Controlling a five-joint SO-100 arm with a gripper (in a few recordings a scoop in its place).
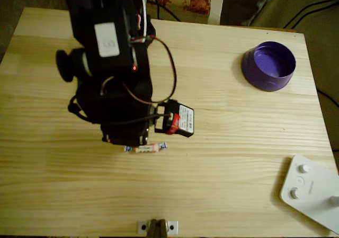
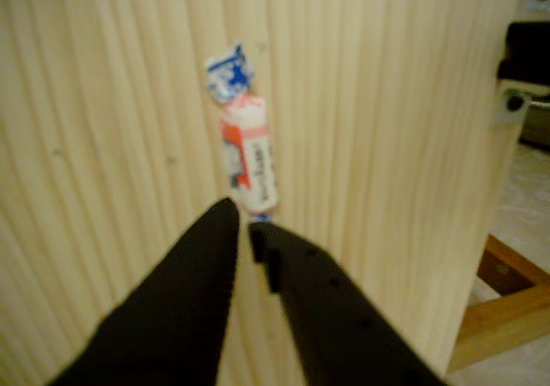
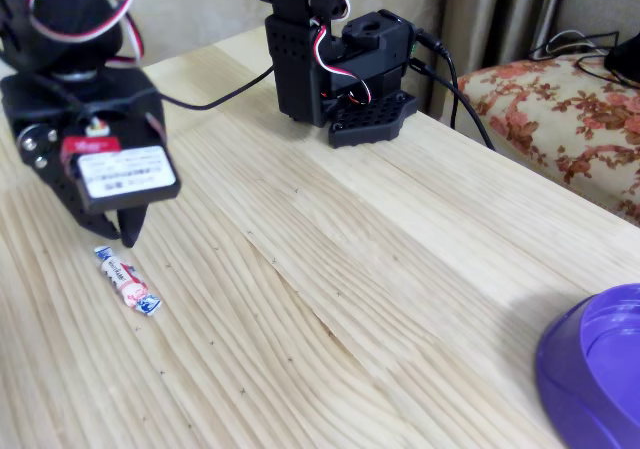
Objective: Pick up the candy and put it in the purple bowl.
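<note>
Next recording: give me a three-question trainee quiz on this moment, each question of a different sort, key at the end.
1. True or false: the small wrapped candy with blue-and-white twisted ends already lies in the round purple plastic bowl.
2. In the wrist view, the black two-finger tool is: A) clamped on the candy, B) nearly shut, tips at the candy's near end, C) over the bowl.
3. Fill in: in the overhead view, a white flat device with round buttons sits at the pale wooden table's lower ____ corner.

Key: 1 false; 2 B; 3 right.
</note>
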